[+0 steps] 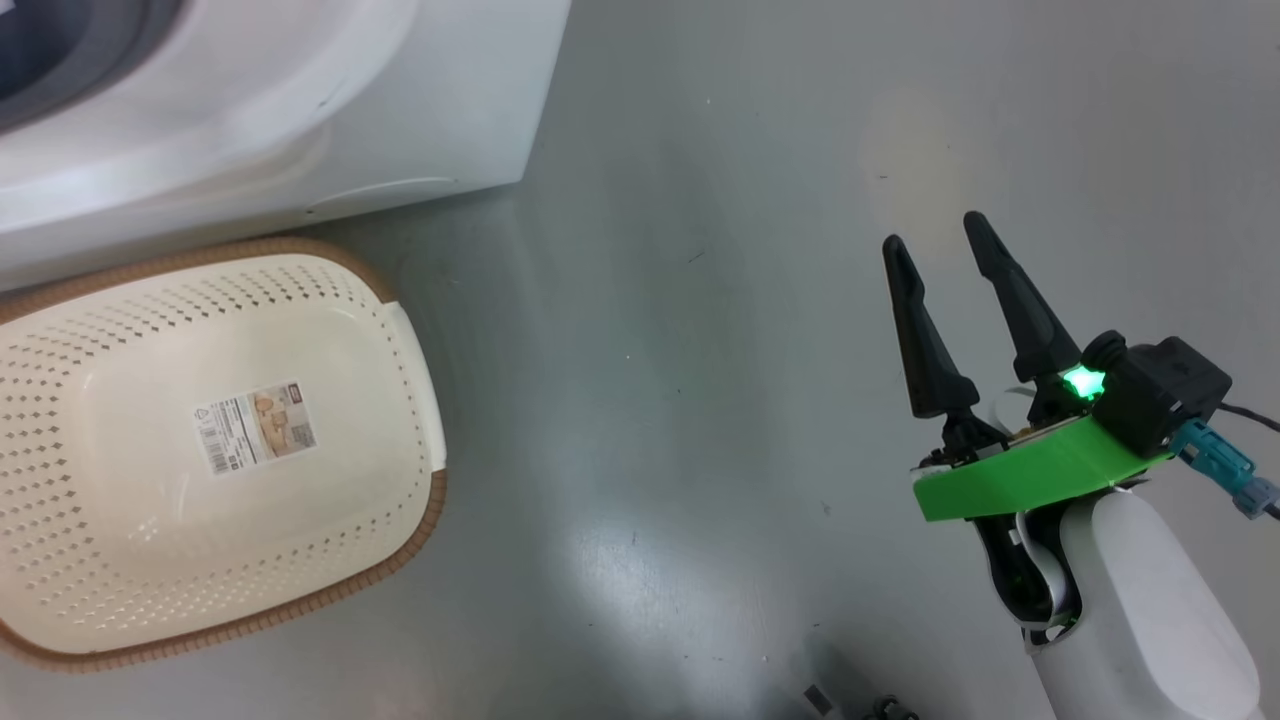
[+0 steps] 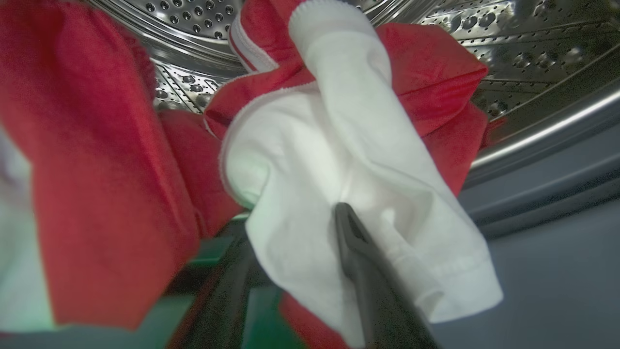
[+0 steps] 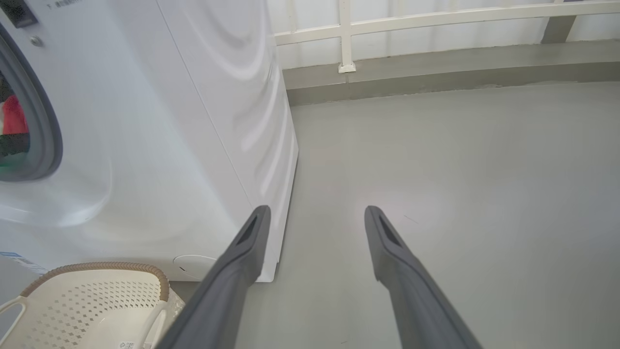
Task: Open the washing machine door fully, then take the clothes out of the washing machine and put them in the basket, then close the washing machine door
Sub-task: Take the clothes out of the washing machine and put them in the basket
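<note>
Deep inside the steel drum [image 2: 193, 14] my left claw [image 2: 290, 232] straddles the red-and-white clothes [image 2: 339, 145], whether gripping I cannot tell; right claw [image 1: 934, 228] gapes empty, basket [image 1: 60, 420] unfilled, door closing to come

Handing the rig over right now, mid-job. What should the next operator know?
Left claw: inside the drum, fingers either side of a white fold of the clothes; grip unconfirmed.
Right claw: open, empty, over the floor.
Basket: empty, on the floor in front of the washing machine.
Done: machine stands open.
Left: lift the clothes out, drop them in the basket, shut the machine.
</note>
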Controlling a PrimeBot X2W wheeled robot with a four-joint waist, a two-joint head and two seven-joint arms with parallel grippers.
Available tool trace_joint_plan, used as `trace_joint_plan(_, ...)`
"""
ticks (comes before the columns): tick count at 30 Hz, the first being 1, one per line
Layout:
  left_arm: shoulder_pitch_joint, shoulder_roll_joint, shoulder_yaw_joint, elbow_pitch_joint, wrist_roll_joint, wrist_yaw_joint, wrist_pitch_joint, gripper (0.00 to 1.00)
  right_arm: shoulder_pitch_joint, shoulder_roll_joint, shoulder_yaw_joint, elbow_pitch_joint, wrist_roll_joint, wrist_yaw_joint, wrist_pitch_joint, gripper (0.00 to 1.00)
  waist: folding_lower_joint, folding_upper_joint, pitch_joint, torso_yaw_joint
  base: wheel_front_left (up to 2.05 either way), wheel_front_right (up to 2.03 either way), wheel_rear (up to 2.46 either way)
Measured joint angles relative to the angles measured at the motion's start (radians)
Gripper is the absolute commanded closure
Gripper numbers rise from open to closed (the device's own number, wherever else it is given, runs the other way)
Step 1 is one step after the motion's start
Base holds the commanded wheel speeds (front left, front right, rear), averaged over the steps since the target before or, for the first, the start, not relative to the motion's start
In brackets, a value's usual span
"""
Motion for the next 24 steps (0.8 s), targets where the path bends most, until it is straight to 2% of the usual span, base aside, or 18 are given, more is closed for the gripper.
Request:
trace_joint_plan(17,0.034,-0.037,-0.052,-0.047,-0.103,0.000,-0.110,1.00,-0.009,0.000,-0.015,0.009,-0.002,0.000,0.000,0.00,0.0000,0.0000,-0.069,0.031,0.00,0.00,0.00)
trace_joint_plan(20,0.090,-0.042,0.001,-0.109,-0.121,0.000,-0.113,1.00,-0.003,0.000,-0.018,0.014,-0.005,0.000,0.000,0.00,0.0000,0.0000,-0.098,0.042,0.00,0.00,0.00)
trace_joint_plan(24,0.166,-0.044,0.094,-0.211,-0.083,0.000,-0.116,1.00,0.016,-0.001,-0.017,0.019,-0.010,0.000,0.000,0.00,0.0000,0.0000,-0.133,0.052,0.00,0.00,0.00)
